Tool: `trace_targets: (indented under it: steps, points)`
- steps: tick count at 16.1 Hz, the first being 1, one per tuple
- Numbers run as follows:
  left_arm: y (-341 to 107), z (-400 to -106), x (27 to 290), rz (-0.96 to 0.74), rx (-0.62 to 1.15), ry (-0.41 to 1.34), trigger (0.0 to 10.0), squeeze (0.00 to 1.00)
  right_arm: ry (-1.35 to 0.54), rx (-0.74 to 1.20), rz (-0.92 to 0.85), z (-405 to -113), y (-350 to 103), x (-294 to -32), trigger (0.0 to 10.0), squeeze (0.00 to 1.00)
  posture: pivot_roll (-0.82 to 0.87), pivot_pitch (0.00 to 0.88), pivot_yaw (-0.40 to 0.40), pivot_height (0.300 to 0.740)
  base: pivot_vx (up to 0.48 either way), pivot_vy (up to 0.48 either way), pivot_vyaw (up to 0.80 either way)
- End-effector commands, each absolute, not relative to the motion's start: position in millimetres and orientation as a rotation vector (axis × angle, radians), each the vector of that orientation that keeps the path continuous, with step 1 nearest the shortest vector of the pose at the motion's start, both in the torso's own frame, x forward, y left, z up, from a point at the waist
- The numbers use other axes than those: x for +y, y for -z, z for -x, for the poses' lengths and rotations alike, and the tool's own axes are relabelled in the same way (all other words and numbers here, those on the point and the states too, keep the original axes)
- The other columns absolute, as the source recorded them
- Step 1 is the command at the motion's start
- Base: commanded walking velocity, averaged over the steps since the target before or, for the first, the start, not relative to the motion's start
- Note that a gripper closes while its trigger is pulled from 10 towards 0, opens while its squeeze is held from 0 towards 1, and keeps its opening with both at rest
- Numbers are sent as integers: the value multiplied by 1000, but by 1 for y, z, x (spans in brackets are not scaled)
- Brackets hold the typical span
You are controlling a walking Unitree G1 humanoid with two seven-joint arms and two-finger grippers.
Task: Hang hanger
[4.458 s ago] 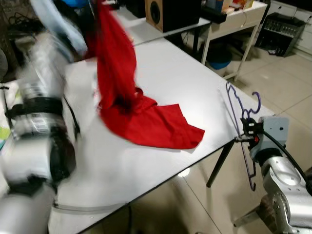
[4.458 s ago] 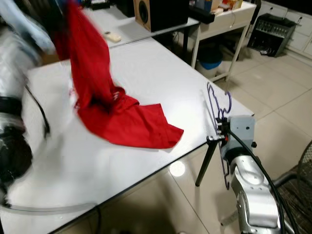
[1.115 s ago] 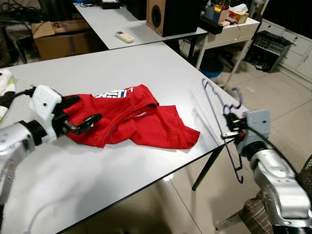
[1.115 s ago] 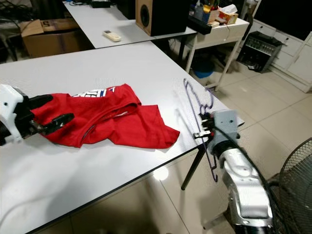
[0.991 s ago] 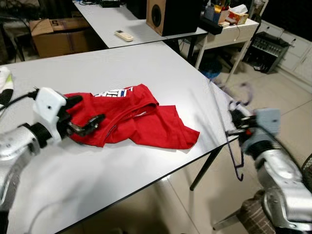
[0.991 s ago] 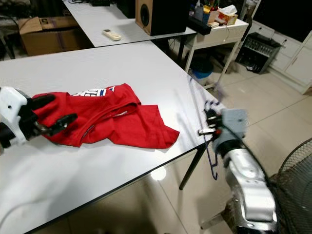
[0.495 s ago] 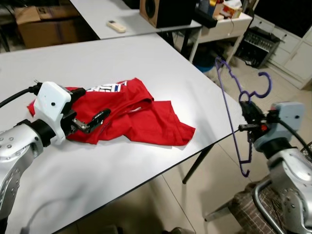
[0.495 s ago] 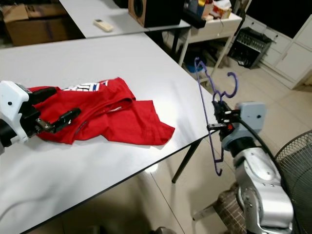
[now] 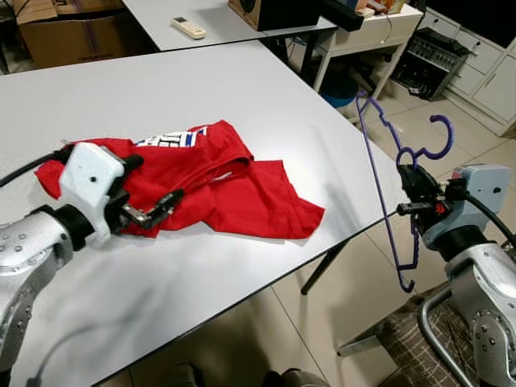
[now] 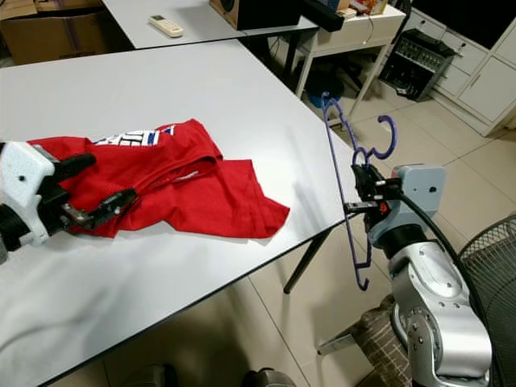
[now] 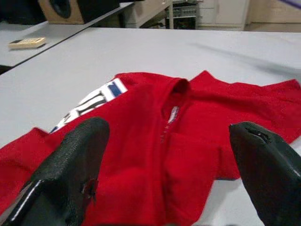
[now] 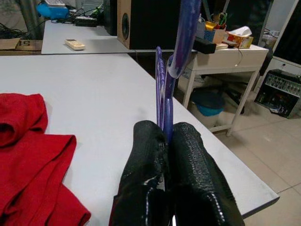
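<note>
A thin purple hanger [image 12: 181, 37] stands upright off the table's right edge, hook uppermost. My right gripper [image 9: 411, 190] is shut on it just under the hook, the two pads [image 12: 150, 155] pressed together around the wire. A crumpled red shirt [image 9: 234, 193] with a white and blue print lies in the middle of the white table [image 9: 242, 89]. My left gripper [image 9: 149, 187] is open at the shirt's left end, its fingers [image 11: 70, 169] spread wide low over the red cloth [image 11: 155, 122].
A remote control [image 9: 187, 28] lies on a second table at the back, beside a cardboard box [image 9: 64, 32]. A black rack [image 9: 439, 56] stands back right. A fan [image 10: 493, 274] and a plaid-cushioned stool [image 9: 407, 343] are near my right arm.
The shirt, held up high at first, now lies on the table with the left gripper open over it. The right gripper has lifted the hanger a little, still held.
</note>
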State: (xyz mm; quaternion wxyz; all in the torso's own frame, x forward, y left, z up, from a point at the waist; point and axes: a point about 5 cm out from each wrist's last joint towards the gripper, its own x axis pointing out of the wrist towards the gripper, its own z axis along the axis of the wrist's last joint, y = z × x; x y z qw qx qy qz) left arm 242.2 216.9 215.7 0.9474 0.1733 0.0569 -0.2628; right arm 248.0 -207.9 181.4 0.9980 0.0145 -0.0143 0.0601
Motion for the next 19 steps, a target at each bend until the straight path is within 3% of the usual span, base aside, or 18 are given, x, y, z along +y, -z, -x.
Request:
trace_targets:
  steps: [1, 6, 12, 16, 17, 18, 19]
  points:
    - [-213, -240, 211, -355, 124, 552, 10000, 0, -106, -43, -15, -246, -188, -212, 10000, 0, -122, 121, -131, 740, 0, 0, 0]
    - [-208, -241, 199, -360, 137, 594, 10000, 0, -111, -27, -10, -246, -186, -211, 10000, 0, -116, 115, -128, 740, 0, 0, 0]
    - [-182, -256, 177, -389, 165, 663, 10000, 0, -67, 64, 50, -258, -165, -210, 10000, 0, -103, 0, -101, 740, 0, 0, 0]
    - [-166, -266, 164, -385, 182, 702, 10000, 0, -77, 92, 84, -266, -158, -206, 10000, 0, -98, 0, -79, 740, 0, 0, 0]
    - [-159, -271, 161, -403, 192, 717, 10000, 533, -78, 84, 85, -267, -158, -205, 10000, 0, -99, 0, -68, 740, 0, 0, 0]
    - [-155, -275, 159, -412, 190, 710, 10000, 506, -79, 85, 86, -267, -155, -204, 10000, 0, -91, 0, -68, 740, 0, 0, 0]
    - [-152, -279, 156, -410, 179, 698, 10000, 157, -82, 90, 88, -267, -153, -204, 10000, 0, -88, 0, -68, 740, 0, 0, 0]
